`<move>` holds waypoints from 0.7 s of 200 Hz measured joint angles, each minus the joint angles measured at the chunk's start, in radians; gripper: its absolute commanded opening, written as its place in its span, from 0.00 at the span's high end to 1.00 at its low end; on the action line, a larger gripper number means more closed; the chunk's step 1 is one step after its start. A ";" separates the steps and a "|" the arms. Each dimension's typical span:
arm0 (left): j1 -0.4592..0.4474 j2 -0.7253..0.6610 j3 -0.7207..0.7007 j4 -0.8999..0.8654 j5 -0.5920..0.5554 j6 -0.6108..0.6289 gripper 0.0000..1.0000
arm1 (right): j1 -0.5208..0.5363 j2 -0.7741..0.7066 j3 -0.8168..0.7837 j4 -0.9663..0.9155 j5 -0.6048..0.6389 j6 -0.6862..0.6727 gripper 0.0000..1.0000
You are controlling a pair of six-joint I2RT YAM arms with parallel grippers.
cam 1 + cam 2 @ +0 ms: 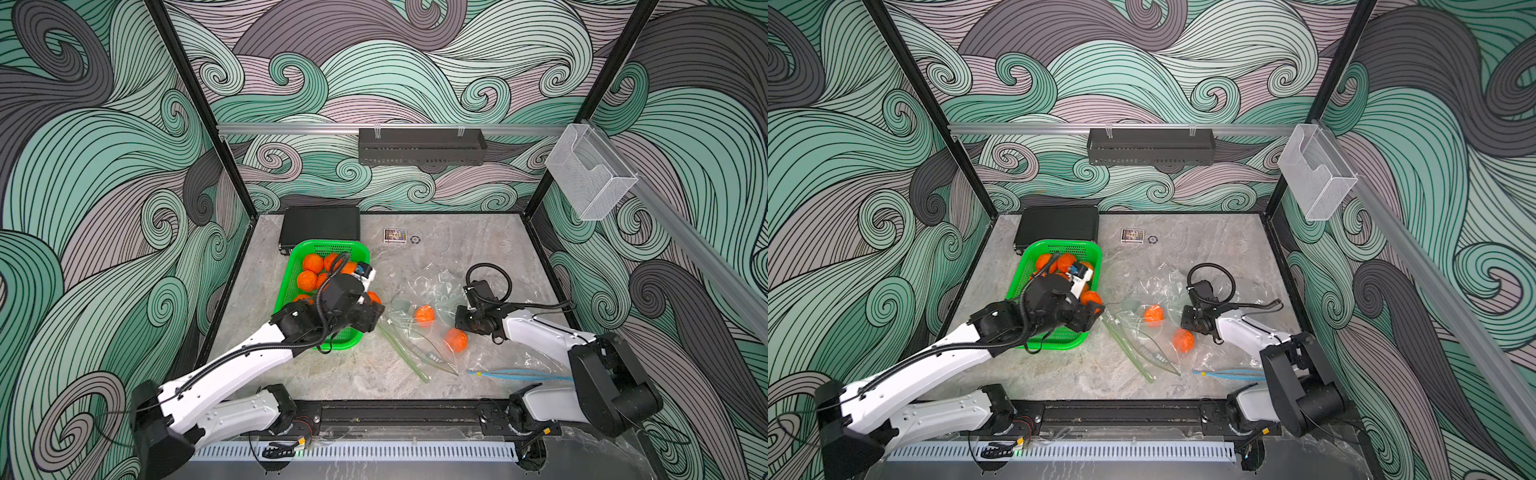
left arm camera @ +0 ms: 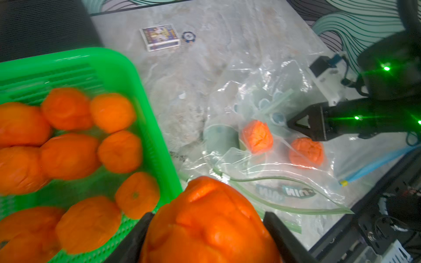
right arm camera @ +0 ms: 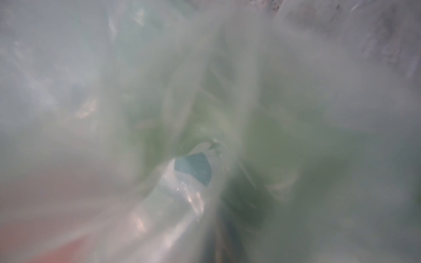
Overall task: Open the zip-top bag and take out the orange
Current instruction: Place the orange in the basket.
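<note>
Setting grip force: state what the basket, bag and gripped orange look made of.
Basket: glossy green moulded plastic, perforated walls. Bag: thin clear plastic film, creased, glinting. Gripped orange: matte, dented, lumpy skin; maybe soft imitation, maybe real peel.

Teal-and-mauve swirl-patterned walls (image 1: 374, 62), seemingly marble tabletop (image 1: 457, 249), black corner posts (image 1: 202, 104)

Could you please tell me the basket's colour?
The basket is bright green, shown best in the left wrist view.

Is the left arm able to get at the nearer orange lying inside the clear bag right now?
Probably not yet: the left tool is full, closed on a loose orange. The bagged orange lies close by, but plastic of the bag seems to cover it.
</note>
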 measured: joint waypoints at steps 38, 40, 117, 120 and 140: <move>0.111 -0.050 -0.038 -0.138 -0.061 -0.064 0.52 | 0.022 -0.002 -0.002 0.006 0.032 0.000 0.88; 0.113 -0.050 -0.039 -0.143 -0.063 -0.067 0.52 | 0.023 -0.002 -0.002 0.006 0.033 0.000 0.88; 0.237 -0.046 -0.053 -0.262 -0.119 -0.132 0.53 | 0.035 -0.002 -0.002 0.006 0.047 -0.001 0.87; 0.240 -0.044 -0.053 -0.263 -0.119 -0.134 0.53 | 0.035 -0.002 -0.002 0.006 0.047 -0.001 0.87; 0.252 -0.020 -0.053 -0.276 -0.123 -0.145 0.53 | 0.038 -0.002 -0.002 0.006 0.050 -0.001 0.87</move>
